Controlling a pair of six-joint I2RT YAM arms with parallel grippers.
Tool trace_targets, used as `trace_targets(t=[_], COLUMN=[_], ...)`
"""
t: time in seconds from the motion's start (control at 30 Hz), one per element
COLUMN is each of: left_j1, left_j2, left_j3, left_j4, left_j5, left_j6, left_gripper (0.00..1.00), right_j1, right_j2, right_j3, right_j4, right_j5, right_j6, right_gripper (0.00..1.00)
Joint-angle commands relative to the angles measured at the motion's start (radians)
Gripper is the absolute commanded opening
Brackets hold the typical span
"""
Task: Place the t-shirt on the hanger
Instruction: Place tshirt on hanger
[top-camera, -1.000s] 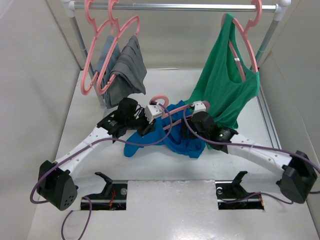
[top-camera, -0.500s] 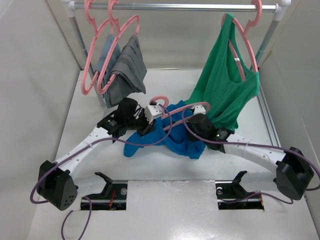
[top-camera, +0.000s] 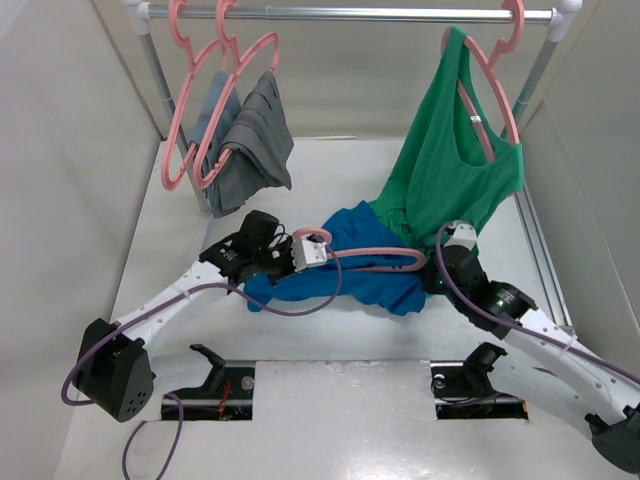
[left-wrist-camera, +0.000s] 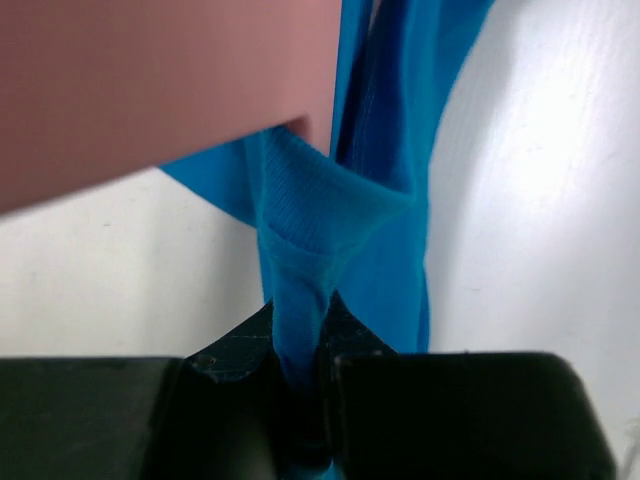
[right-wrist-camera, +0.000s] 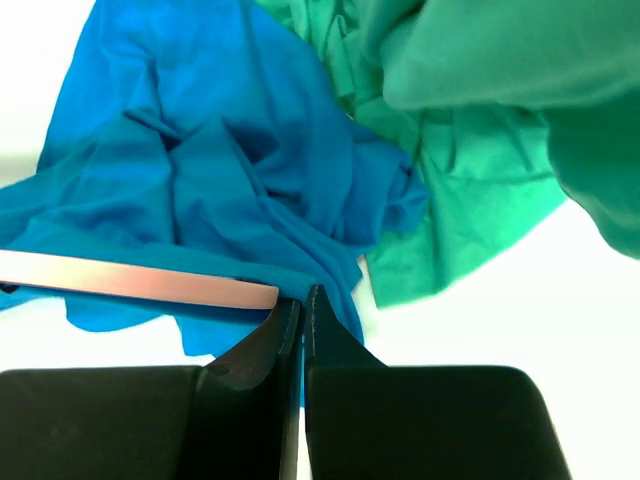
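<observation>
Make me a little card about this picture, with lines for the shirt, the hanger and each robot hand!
t-shirt: blue, crumpled on the table
hanger: pink, lying on the t-shirt
left gripper: jaws shut on a fold of the t-shirt
right gripper: jaws shut beside the hanger's end, pinching a bit of the t-shirt
rail: green top and grey clothes hanging

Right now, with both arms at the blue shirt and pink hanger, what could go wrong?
The left gripper pinches only a narrow fold of the t-shirt, which might slip free. The right gripper is shut beside the end of the hanger, so it may shift. The green top touching the t-shirt could get dragged.
</observation>
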Motion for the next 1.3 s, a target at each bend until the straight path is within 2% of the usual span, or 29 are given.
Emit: trace_targets(t=[0.0,0.27,0.4,0.47,0.53,0.57,0.63,0.67,0.73,0.87,0.93,1.03,1.17,1.2,1.27], left_j1=[0.012,0.012,-0.009,-0.02,-0.031,-0.031,-0.047,-0.06,-0.118,-0.172,-0.181,-0.181,-0.181,-0.181,-0.181], left_j2=[0.021,0.082,0.102,0.129,0.129,0.129,0.129,0.129,0.12,0.097,0.077,0.077,0.068,0.068,0.068], left_j3=[-0.007,-0.007,-0.007,0.008,0.042,0.067,0.136,0.153,0.176,0.194,0.194,0.182,0.161,0.16,0.16], left_j4=[0.003,0.032,0.043,0.043,0.016,-0.011,-0.057,-0.069,-0.081,-0.091,-0.091,-0.091,-0.091,-0.091,-0.08], left_j5=[-0.176,-0.344,-0.424,-0.447,-0.403,-0.308,-0.242,-0.217,-0.203,-0.128,-0.094,-0.123,-0.16,-0.172,-0.172], left_j6=[0.1,0.17,0.18,0.164,0.153,0.153,0.12,0.12,0.111,0.111,0.121,0.144,0.202,0.212,0.225], left_gripper=[0.0,0.0,0.0,0.0,0.0,0.0,0.0,0.0,0.0,0.0,0.0,0.0,0.0,0.0,0.0], right_j1=[-0.013,0.016,0.052,0.066,0.093,0.093,0.121,0.121,0.121,0.131,0.132,0.132,0.132,0.132,0.132], right_j2=[-0.047,-0.057,-0.034,-0.008,0.04,0.054,0.087,0.097,0.123,0.234,0.244,0.21,0.149,0.149,0.149], right_j3=[0.042,0.158,0.184,0.196,0.196,0.196,0.196,0.184,0.195,0.261,0.279,0.289,0.331,0.357,0.396], right_j4=[-0.179,-0.222,-0.113,-0.025,0.072,0.113,0.204,0.291,0.342,0.353,0.318,0.275,0.166,0.14,0.047], right_j5=[0.141,0.172,0.107,0.011,-0.069,-0.112,-0.245,-0.29,-0.383,-0.489,-0.49,-0.467,-0.425,-0.425,-0.472], right_j6=[0.01,-0.054,-0.191,-0.286,-0.369,-0.393,-0.439,-0.473,-0.492,-0.573,-0.595,-0.618,-0.642,-0.659,-0.717], right_gripper=[0.0,0.0,0.0,0.0,0.0,0.0,0.0,0.0,0.0,0.0,0.0,0.0,0.33,0.5,0.58])
